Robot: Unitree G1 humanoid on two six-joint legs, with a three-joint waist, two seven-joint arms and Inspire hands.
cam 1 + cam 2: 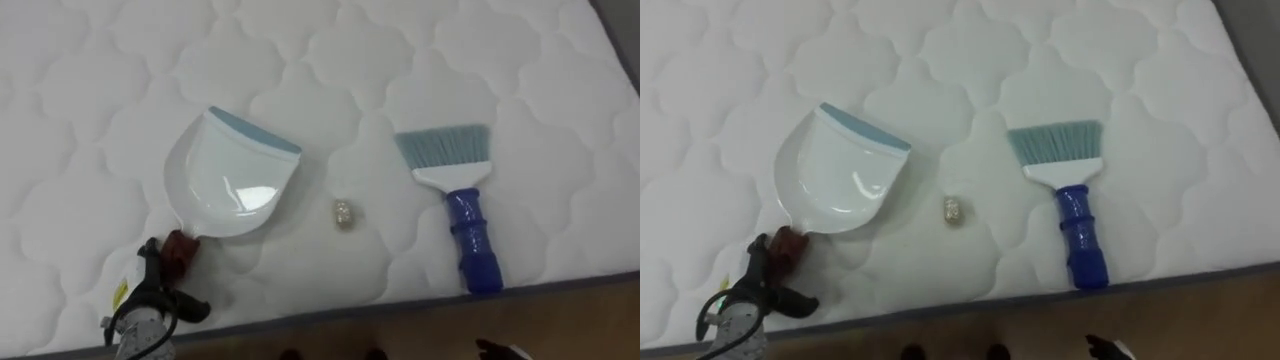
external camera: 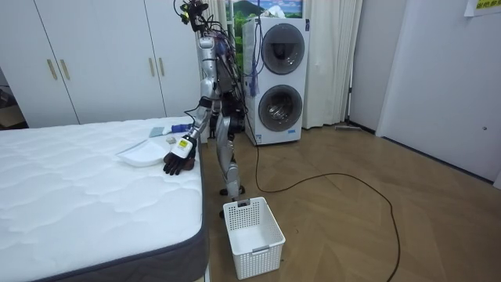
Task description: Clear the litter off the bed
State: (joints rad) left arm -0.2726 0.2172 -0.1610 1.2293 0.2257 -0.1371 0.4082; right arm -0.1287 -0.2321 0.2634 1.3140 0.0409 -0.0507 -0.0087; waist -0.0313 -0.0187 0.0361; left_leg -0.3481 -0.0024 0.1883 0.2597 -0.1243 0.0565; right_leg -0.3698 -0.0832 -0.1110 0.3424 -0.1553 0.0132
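Observation:
A white dustpan (image 1: 228,178) with a blue lip and a reddish-brown handle (image 1: 181,250) lies on the white quilted mattress (image 1: 90,130). To its right lies a small crumpled scrap (image 1: 344,213). Further right is a brush (image 1: 460,200) with teal bristles and a blue handle pointing to the bed's near edge. My left hand (image 1: 150,300) is at the mattress edge just below the dustpan's handle, with dark relaxed fingers touching its end. A dark tip of my right hand (image 1: 497,349) peeks in at the bottom, below the brush. In the room view I stand at the bed's side.
The mattress's grey edge (image 1: 400,305) runs along the bottom, with wooden floor beyond. In the room view a white laundry basket (image 2: 252,227) stands on the floor by the bed's corner. Stacked washing machines (image 2: 278,78) and white wardrobes (image 2: 94,63) line the far wall.

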